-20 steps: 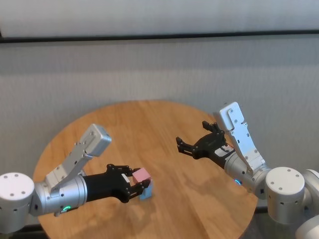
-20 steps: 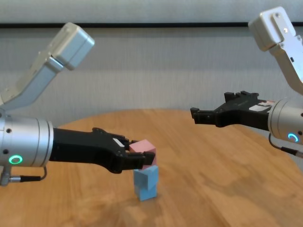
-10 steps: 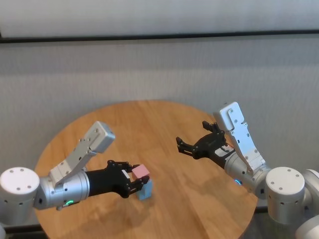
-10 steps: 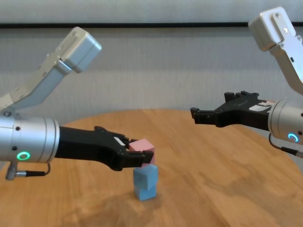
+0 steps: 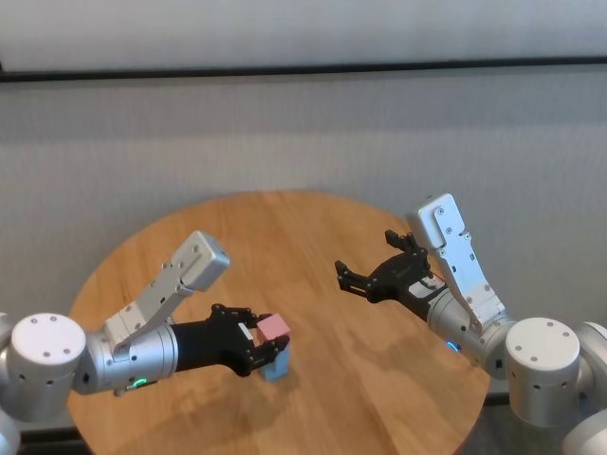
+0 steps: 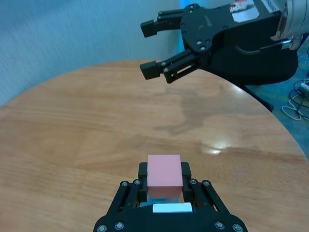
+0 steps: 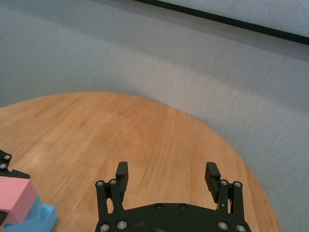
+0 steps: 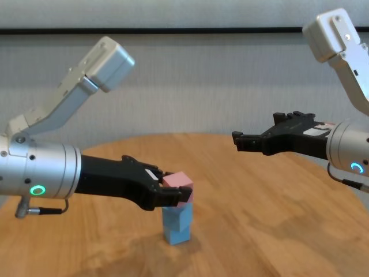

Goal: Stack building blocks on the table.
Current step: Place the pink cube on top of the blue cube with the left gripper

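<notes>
My left gripper (image 5: 269, 339) is shut on the pink block (image 5: 275, 326) and holds it directly over a stack of two light blue blocks (image 8: 177, 224) on the round wooden table (image 5: 285, 227). The pink block (image 8: 178, 184) sits at the top of the upper blue block; I cannot tell whether they touch. In the left wrist view the pink block (image 6: 164, 169) sits between the fingers and hides most of the blue. My right gripper (image 5: 368, 258) is open and empty, hovering above the table's right half, away from the stack.
The table's edge (image 7: 227, 154) curves round near the right gripper. A grey wall (image 5: 303, 123) stands behind the table. The right gripper also shows in the left wrist view (image 6: 145, 48), beyond the stack.
My left arm's upper housing has shifted right and down, and the pink block has edged slightly right over the blue stack. The right arm has not moved.
</notes>
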